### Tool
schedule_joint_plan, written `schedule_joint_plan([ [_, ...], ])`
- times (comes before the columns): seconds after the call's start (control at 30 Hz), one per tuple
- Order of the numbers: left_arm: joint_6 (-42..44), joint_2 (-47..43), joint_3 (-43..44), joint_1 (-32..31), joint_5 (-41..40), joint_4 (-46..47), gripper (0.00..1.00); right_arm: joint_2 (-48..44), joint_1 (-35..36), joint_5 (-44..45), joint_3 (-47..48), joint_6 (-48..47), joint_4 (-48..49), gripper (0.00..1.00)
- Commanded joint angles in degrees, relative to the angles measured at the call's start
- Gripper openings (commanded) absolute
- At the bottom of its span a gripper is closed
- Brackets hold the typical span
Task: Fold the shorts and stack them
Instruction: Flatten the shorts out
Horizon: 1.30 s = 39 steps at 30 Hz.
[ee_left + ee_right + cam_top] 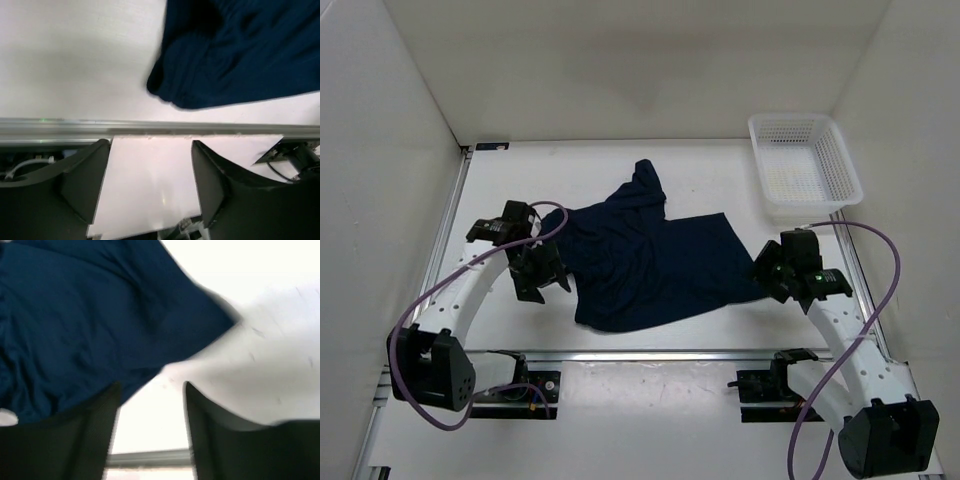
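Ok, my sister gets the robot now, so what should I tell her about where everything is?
Left gripper: open, holding nothing, beside the left edge of the shorts.
Right gripper: open, holding nothing, at the shorts' right corner.
Shorts: rumpled, lying in the middle of the table between the two arms. The white basket sits at the far right corner.
Done: no fold yet.
Left: flatten, fold and stack the shorts.
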Motion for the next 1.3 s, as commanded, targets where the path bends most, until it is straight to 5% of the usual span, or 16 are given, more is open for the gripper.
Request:
schedule_joint_plan([
  [0.0,-1.7,-2.4,2.7,0.1,-0.4,4.3,0.76,-2.4,-0.4,2.8,2.3,1.1,-1.6,0.66],
  [0.1,-6.2,-3.0,4.0,0.1,-10.2,2.1,0.63,-1.9,-0.4,2.0,2.9,1.7,-2.2,0.68],
  [0.17,-9.1,-3.0,2.9,0.1,-14.6,0.0,0.65,-1.9,-0.4,1.1,2.2,2.9,-2.2,0.69],
  [0.33,-12.7,-4.6,-8.3,-2.3,1.3,11.1,0.88,-1.4,-0.4,-1.3,-0.6,3.4,-2.2,0.72],
  [0.47,-17.1,-2.7,-16.3,-8.0,4.2,20.5,0.98,1.0,-0.4,-4.2,-1.9,3.4,-0.9,0.72],
  [0.7,-20.0,-2.1,-21.3,-10.0,6.0,28.0,0.98,2.1,-0.4,-4.4,-4.4,3.5,2.7,0.79],
  [0.9,-21.6,3.9,-20.2,-12.9,-0.4,28.6,0.85,6.7,-2.8,-7.3,-3.3,2.7,2.7,0.84],
  [1.07,-23.4,7.7,-19.7,-15.7,-1.0,30.9,0.83,10.6,-3.3,-8.5,-4.9,4.6,6.4,0.67],
  [1.27,-23.4,10.1,-19.7,-16.9,-1.0,31.4,0.81,14.4,-4.4,-9.2,-4.4,4.6,7.6,0.67],
])
